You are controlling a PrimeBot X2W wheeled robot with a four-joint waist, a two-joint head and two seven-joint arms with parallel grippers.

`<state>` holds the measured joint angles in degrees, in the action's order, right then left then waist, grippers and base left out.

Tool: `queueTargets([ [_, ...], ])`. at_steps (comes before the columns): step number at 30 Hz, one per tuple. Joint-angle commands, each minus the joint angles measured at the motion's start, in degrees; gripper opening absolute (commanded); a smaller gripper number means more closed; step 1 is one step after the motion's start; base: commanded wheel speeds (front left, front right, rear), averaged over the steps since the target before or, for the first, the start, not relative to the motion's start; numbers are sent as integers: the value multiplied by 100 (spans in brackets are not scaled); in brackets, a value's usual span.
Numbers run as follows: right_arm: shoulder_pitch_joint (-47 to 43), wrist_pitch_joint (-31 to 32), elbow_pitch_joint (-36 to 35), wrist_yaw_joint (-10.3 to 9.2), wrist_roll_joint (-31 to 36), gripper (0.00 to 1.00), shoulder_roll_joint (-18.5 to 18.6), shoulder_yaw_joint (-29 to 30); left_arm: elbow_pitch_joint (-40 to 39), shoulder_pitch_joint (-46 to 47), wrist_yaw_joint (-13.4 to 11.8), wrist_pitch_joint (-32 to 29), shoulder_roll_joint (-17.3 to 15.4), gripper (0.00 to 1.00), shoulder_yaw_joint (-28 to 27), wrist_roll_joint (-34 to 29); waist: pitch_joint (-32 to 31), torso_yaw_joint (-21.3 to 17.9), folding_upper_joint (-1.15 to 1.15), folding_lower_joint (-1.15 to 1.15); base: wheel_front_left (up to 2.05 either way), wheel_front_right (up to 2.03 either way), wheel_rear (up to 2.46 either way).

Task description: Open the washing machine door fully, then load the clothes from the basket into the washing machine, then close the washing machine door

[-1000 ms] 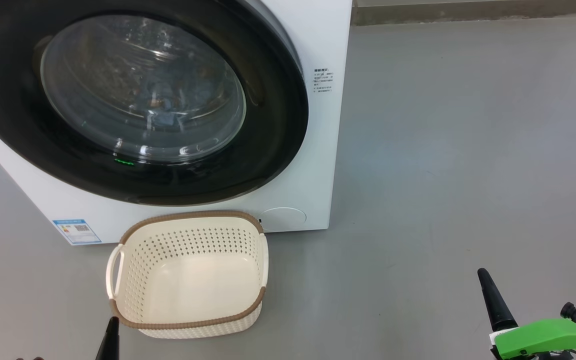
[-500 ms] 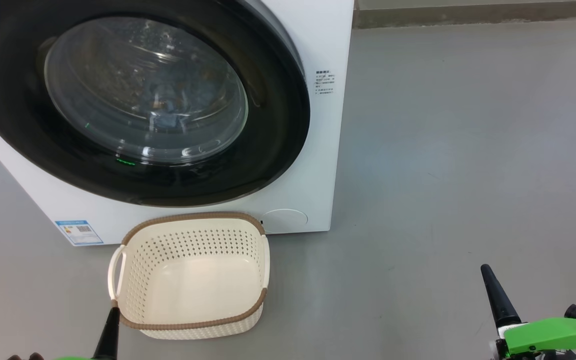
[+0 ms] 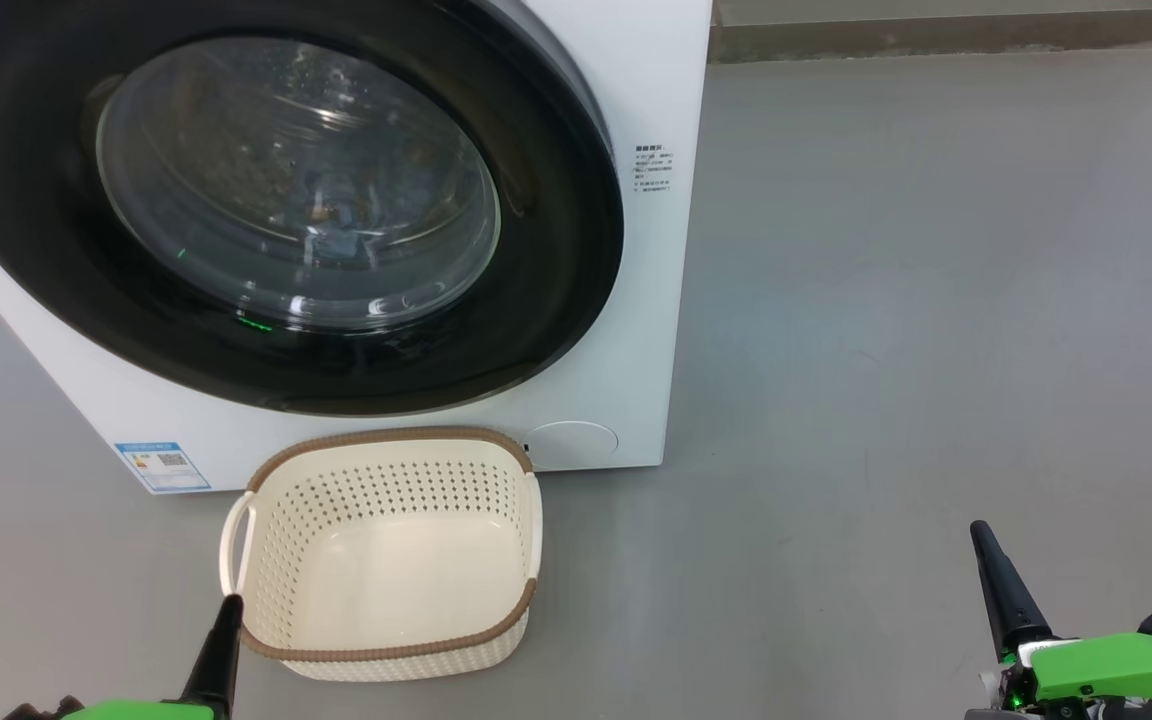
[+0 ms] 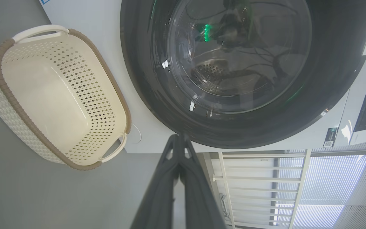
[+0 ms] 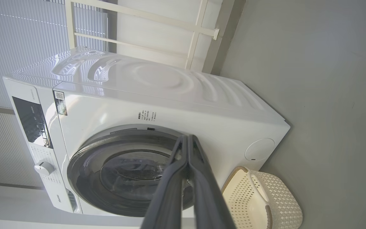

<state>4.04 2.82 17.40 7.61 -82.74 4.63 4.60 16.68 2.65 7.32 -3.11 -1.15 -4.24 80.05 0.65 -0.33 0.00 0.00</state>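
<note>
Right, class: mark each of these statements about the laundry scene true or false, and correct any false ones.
1. The washing machine door is closed. True.
2. The basket is full. False: it is empty.
3. The left pincer grips the basket's handle. False: it is shut on nothing, apart from the basket.
4. The basket stands on the floor in front of the washing machine. True.
5. The right pincer is wide open. False: it is shut.
</note>
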Motion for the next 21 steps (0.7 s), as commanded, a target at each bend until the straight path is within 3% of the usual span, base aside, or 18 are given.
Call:
queueTargets([
  [1, 195, 43, -184, -7, -115, 0, -8, -62, -163, 245, 14, -45, -136, 0, -174, 129, -2, 2, 0, 0, 0, 0, 0],
  [21, 211, 341, -339, -12, -968, 0, -149, 160, -263, 354, 17, -336, -173, 0, -227, 1212, -47, 33, 0, 0, 0, 0, 0],
])
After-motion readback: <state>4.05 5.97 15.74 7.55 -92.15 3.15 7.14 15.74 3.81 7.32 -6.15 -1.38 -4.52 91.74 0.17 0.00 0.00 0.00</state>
